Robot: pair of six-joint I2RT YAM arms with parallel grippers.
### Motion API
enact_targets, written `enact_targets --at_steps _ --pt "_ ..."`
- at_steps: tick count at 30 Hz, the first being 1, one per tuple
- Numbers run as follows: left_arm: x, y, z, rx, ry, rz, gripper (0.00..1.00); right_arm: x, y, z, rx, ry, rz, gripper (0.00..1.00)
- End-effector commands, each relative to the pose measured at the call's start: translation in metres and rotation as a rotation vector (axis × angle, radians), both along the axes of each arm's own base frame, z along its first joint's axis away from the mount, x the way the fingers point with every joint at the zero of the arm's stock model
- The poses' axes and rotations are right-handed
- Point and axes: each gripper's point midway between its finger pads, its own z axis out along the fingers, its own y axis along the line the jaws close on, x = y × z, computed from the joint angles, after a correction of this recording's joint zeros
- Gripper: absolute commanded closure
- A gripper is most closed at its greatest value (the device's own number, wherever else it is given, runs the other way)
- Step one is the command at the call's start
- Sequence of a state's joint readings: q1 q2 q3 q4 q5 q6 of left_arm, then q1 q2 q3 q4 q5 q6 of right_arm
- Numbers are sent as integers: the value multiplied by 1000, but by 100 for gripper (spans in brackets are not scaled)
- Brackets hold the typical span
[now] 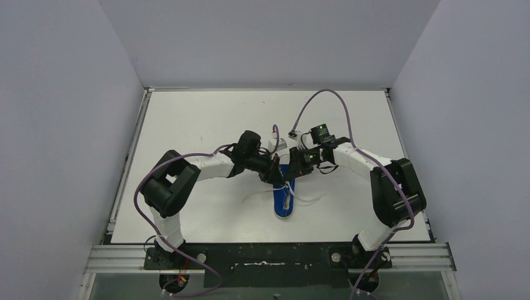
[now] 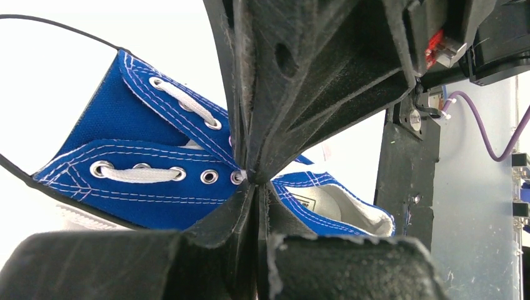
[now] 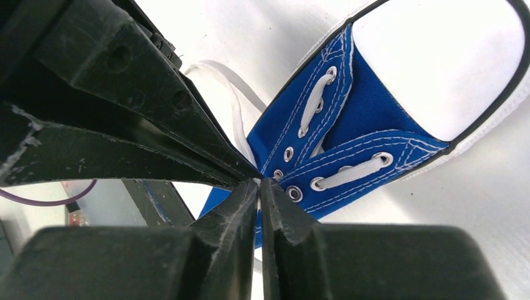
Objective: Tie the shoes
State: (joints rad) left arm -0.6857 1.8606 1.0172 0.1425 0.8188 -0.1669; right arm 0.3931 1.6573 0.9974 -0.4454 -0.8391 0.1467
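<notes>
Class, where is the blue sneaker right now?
Top view: the blue sneaker lies central on the table, its far end under the left pincer and right pincer.

Bright, even light — overexposed whites, blurred foreground

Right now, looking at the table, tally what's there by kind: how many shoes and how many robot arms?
Shoes: 1, the blue canvas sneaker with white laces
Robot arms: 2, the white-and-black left arm and the white-and-black right arm
Total: 3
</notes>
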Motion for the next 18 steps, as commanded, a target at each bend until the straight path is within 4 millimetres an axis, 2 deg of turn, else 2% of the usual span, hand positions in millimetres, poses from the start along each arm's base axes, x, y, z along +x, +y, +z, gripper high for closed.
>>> enact_targets --at_steps 1,4,9,18 --pt "4 -8 32 -85 -98 -30 100 7 11 7 66 -20 19 97" --pt "5 -7 29 -76 -99 -20 99 8 9 10 70 -24 3 100" --pt "8 -4 21 -64 -83 5 89 8 5 23 99 -44 -26 100" --pt "13 -2 22 -92 -73 38 75 8 0 28 100 -55 -49 100"
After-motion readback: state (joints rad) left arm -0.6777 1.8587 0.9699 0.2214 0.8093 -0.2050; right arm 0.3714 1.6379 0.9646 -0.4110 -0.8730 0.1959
